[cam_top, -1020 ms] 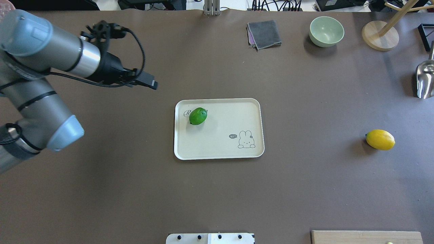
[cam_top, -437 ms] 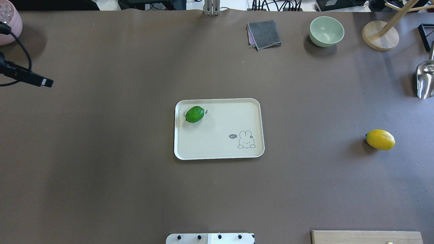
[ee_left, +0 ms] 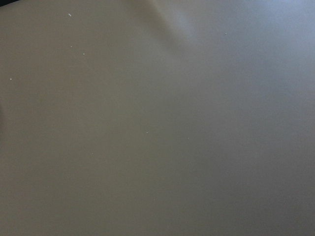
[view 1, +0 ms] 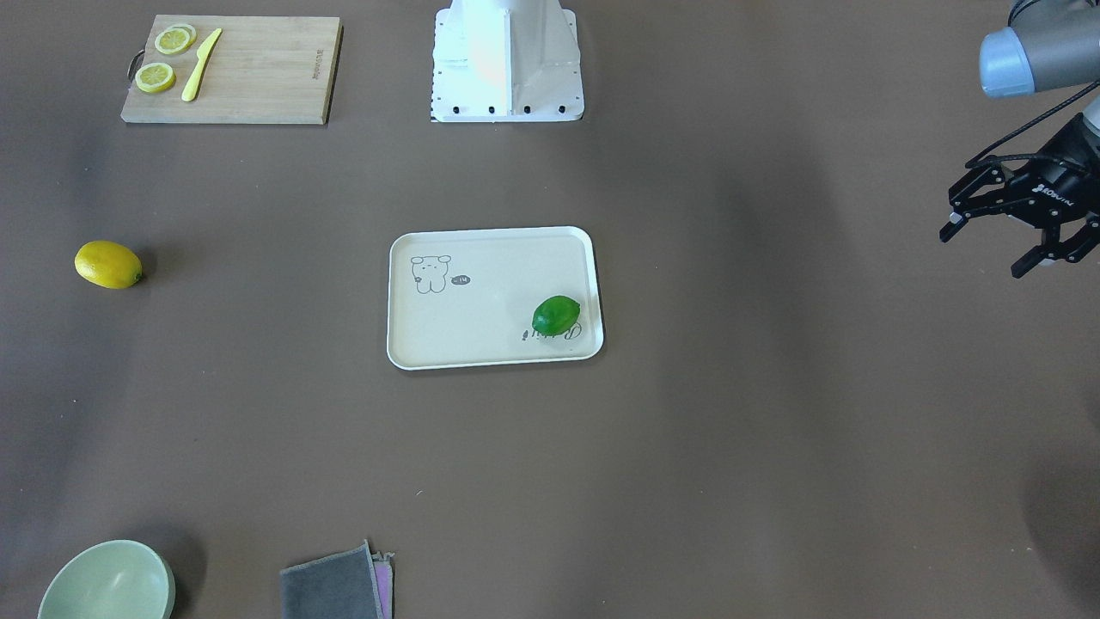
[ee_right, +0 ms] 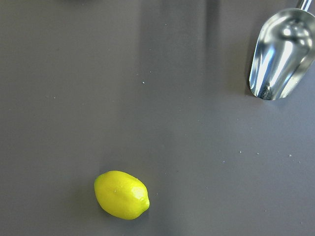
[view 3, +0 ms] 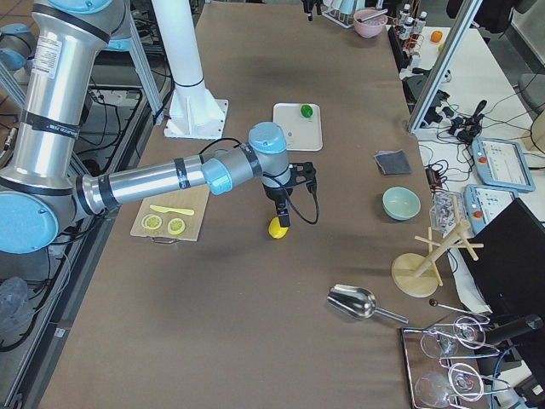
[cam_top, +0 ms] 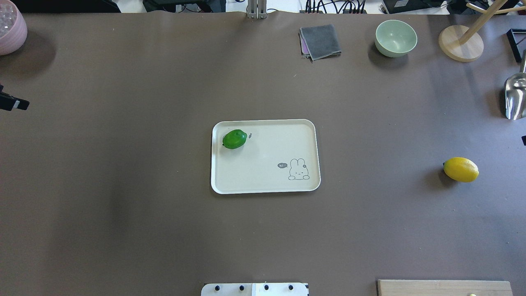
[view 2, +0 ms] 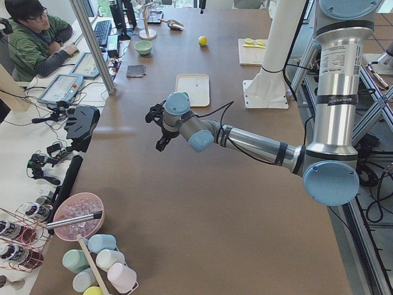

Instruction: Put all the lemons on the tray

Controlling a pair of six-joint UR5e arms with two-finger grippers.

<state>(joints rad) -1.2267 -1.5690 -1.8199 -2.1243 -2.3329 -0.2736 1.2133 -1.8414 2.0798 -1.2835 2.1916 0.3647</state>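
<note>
The green lemon (cam_top: 234, 139) lies on the cream tray (cam_top: 267, 183), in its far left corner over the script print; it also shows in the front view (view 1: 556, 315). The yellow lemon (cam_top: 460, 169) lies on the bare table far right of the tray, and in the right wrist view (ee_right: 121, 194). My left gripper (view 1: 988, 252) is open and empty, far off to the tray's left. My right gripper (view 3: 284, 218) hangs high above the yellow lemon (view 3: 277, 227); it is open.
A wooden cutting board (view 1: 258, 69) with lemon slices and a yellow knife lies near the robot base. A metal scoop (cam_top: 515, 96), a green bowl (cam_top: 395, 38), a grey cloth (cam_top: 320, 41), a wooden stand (cam_top: 460, 43) and a pink bowl (cam_top: 10, 28) line the table's edges.
My left arm has pulled back to the left, almost out of the overhead view. The green lemon has rolled a little to the left on the tray. The yellow lemon has not moved.
</note>
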